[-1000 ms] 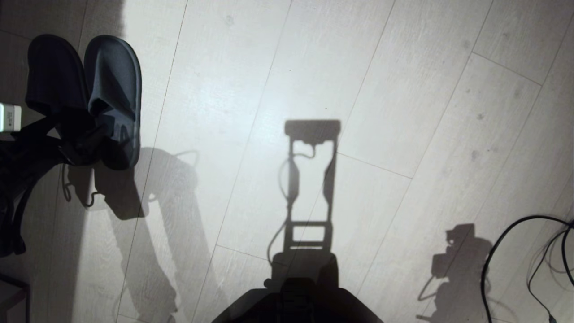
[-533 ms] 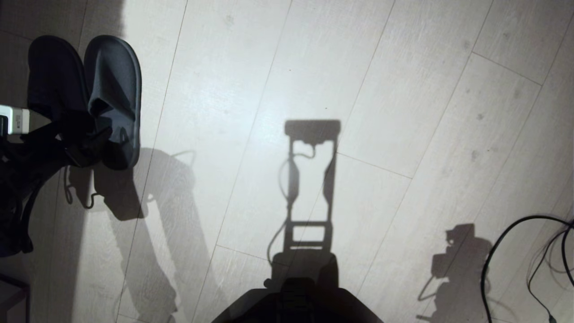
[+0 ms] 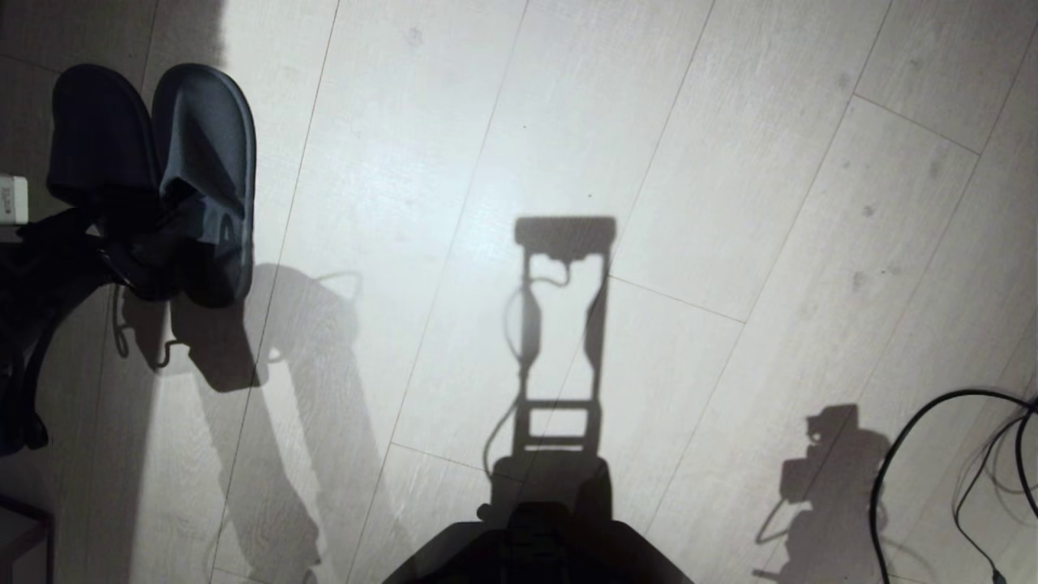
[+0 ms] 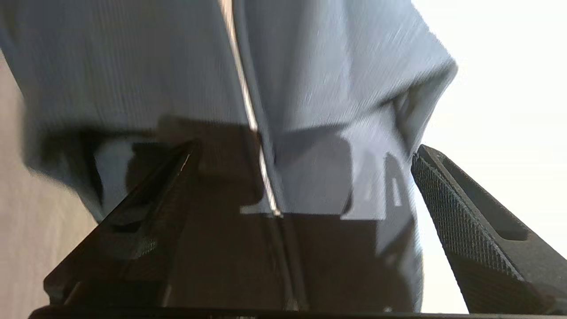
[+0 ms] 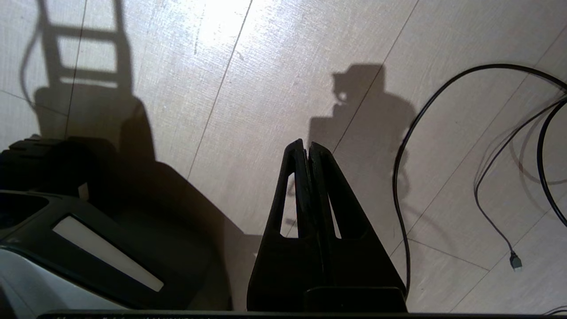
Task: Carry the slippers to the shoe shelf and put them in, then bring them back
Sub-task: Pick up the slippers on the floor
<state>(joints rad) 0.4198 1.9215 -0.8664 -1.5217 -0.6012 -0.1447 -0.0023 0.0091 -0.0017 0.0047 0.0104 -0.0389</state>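
The two dark blue-grey slippers (image 3: 203, 162) lie side by side on the pale floor at the far left, toes pointing away from me. My left gripper (image 3: 150, 243) hovers low over their heel ends, open wide. In the left wrist view the slippers (image 4: 310, 66) fill the space ahead of the left gripper (image 4: 305, 146). One finger (image 4: 150, 199) sits over the outer slipper and the other finger (image 4: 465, 212) stands just outside the pair's far edge. My right gripper (image 5: 306, 144) hangs parked over bare floor, shut and empty. The shoe shelf is out of view.
Black cables (image 3: 932, 430) loop across the floor at the lower right, close to the right gripper. My own base (image 3: 535, 543) shows at the bottom centre. A dark furniture corner (image 3: 24, 519) sits at the bottom left. Wide wooden floor (image 3: 568, 122) stretches ahead.
The left arm has shifted only slightly at the slippers' heels. The slippers lie where they were, and the right arm has not moved.
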